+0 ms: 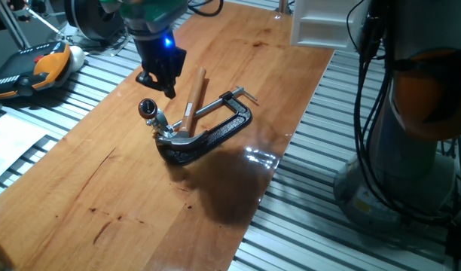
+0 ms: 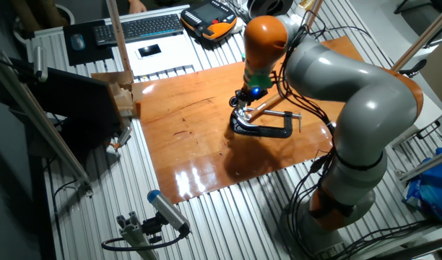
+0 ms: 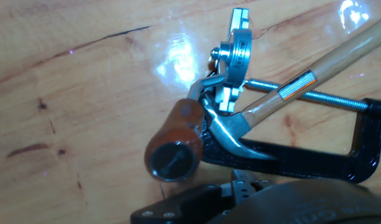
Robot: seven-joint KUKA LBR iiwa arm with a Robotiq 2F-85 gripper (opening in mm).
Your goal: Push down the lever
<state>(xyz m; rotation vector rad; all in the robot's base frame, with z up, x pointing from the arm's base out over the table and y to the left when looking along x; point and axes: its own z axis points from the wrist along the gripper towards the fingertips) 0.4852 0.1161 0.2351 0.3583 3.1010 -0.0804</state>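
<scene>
The lever (image 1: pixel 157 118) is a thin silvery rod with a dark round knob (image 1: pixel 148 108). It rises up-left from a small silver bracket (image 1: pixel 170 133) in the middle of the wooden table. In the hand view the reddish knob (image 3: pixel 174 148) points toward the camera, below the bracket (image 3: pixel 235 57). My gripper (image 1: pixel 159 83) hangs just above and behind the knob, apart from it. Its black fingers look closed together and hold nothing. It also shows in the other fixed view (image 2: pixel 244 96). Only a dark part of the fingers (image 3: pixel 197 208) shows at the hand view's bottom edge.
A wooden-handled hammer (image 1: pixel 193 94) lies with its head (image 3: pixel 234 132) against the bracket. A black C-clamp (image 1: pixel 215 134) lies around them, its screw bar (image 3: pixel 315 98) under the handle. A white box (image 1: pixel 317 22) stands at the table's far edge. Wooden blocks (image 2: pixel 123 97) stand at another edge.
</scene>
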